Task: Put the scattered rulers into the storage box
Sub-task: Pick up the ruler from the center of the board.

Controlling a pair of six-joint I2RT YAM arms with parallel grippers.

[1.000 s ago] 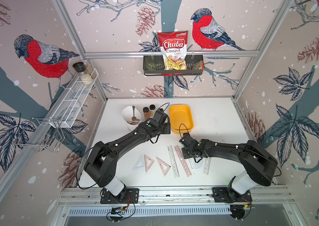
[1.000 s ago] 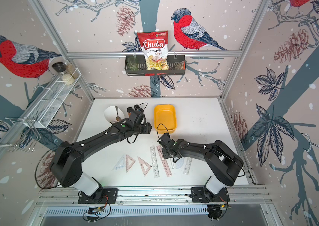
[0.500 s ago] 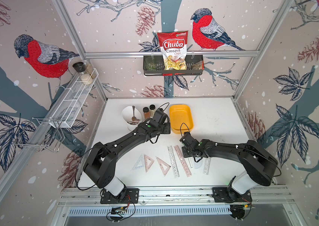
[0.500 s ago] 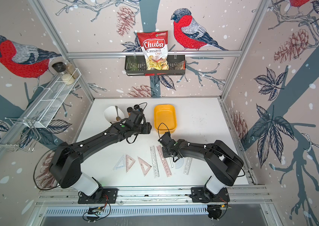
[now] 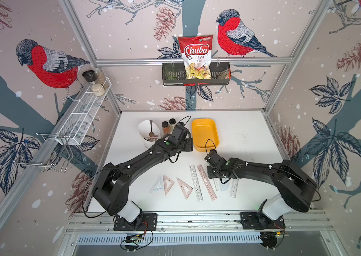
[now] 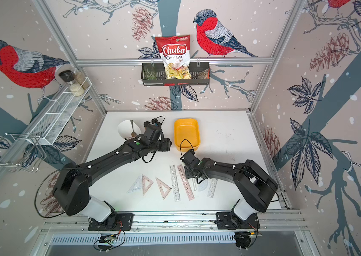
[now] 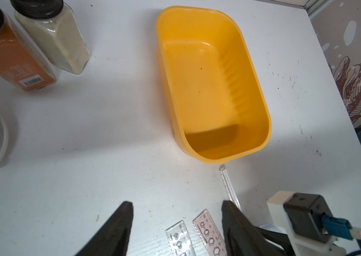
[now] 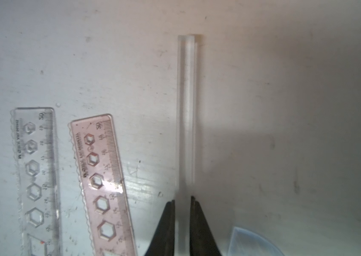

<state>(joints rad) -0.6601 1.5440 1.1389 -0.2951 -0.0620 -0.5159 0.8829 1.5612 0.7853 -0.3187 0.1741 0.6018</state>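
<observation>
The yellow storage box stands empty at mid table. Several rulers lie in a row near the front: three set squares, a clear straight ruler, a pink one, a slim strip, a protractor and a short clear ruler. My right gripper is shut on the slim strip, which reaches toward the box. My left gripper hovers open left of the box, holding nothing.
A white bowl with a spoon and two spice jars stand left of the box, beside my left wrist. A dark wire basket with a chips bag hangs on the back wall, and a white wire rack on the left wall.
My right gripper's jaws have come together on the slim strip. Both arms have hardly moved, and the rulers lie where they were.
</observation>
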